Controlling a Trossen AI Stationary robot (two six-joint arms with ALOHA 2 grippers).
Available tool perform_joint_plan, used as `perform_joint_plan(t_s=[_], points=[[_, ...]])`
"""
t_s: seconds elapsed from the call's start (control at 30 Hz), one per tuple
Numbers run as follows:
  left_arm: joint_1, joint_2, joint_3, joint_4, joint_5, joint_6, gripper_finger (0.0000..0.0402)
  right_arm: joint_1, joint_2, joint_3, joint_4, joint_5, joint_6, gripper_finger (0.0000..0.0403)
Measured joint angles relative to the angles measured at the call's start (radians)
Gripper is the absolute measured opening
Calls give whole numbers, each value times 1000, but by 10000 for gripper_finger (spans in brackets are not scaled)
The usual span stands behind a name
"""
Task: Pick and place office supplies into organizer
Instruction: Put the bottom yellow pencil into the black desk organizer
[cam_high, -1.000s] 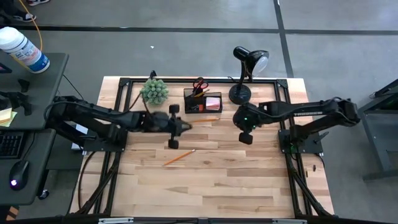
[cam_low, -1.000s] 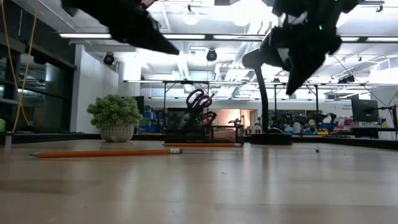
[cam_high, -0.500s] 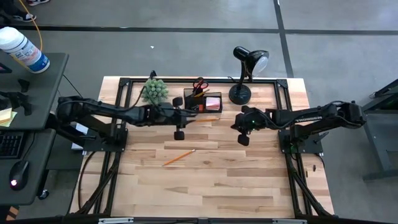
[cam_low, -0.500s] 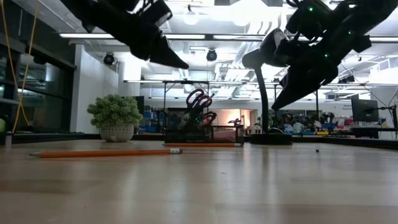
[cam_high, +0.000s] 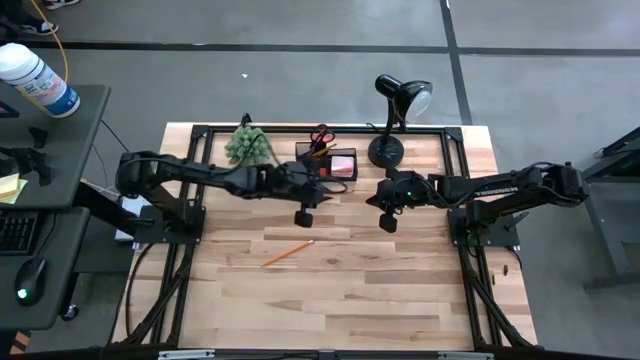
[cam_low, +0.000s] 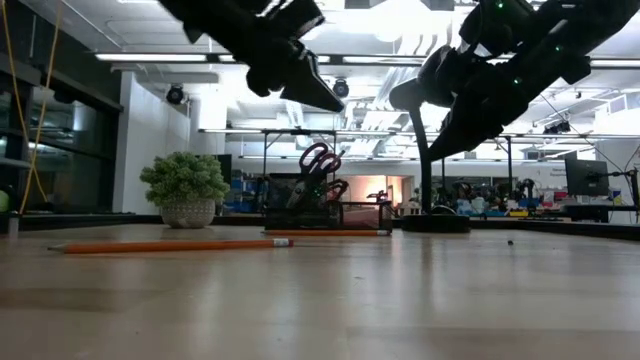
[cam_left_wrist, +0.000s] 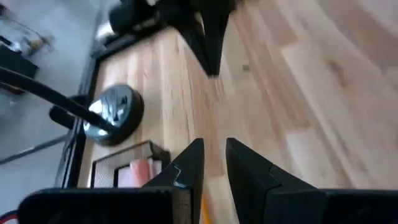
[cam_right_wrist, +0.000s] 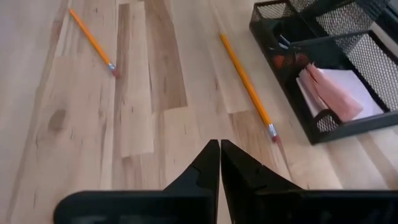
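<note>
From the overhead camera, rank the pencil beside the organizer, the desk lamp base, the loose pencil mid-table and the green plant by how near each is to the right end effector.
1. Desk lamp base, just behind the right end effector; pencil beside the organizer, toward the left arm: too close to call.
2. Loose pencil mid-table, nearer the table's front.
3. Green plant, far back left.

The organizer (cam_high: 326, 166) is sitting at the table's far edge, between the plant (cam_high: 248, 146) on its left and the lamp (cam_high: 388, 150) on its right. One pencil (cam_high: 333, 191) is lying just in front of it, and another pencil (cam_high: 288, 252) is lying nearer, toward the left.
</note>
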Motion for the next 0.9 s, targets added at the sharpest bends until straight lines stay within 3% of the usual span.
perform_joint_plan(t_s=[0.13, 0.3, 0.7, 0.9], points=[[36, 64, 100, -129, 48, 95, 58, 0, -17, 0, -27, -16, 56, 4], [88, 153, 183, -146, 175, 125, 58, 7, -65, 2, -75, -14, 60, 3], [123, 366, 404, -186, 156, 142, 58, 10, -144, 2, -121, -14, 79, 8], [123, 457, 512, -326, 153, 106, 58, 10, -185, 2, -182, -25, 77, 6]])
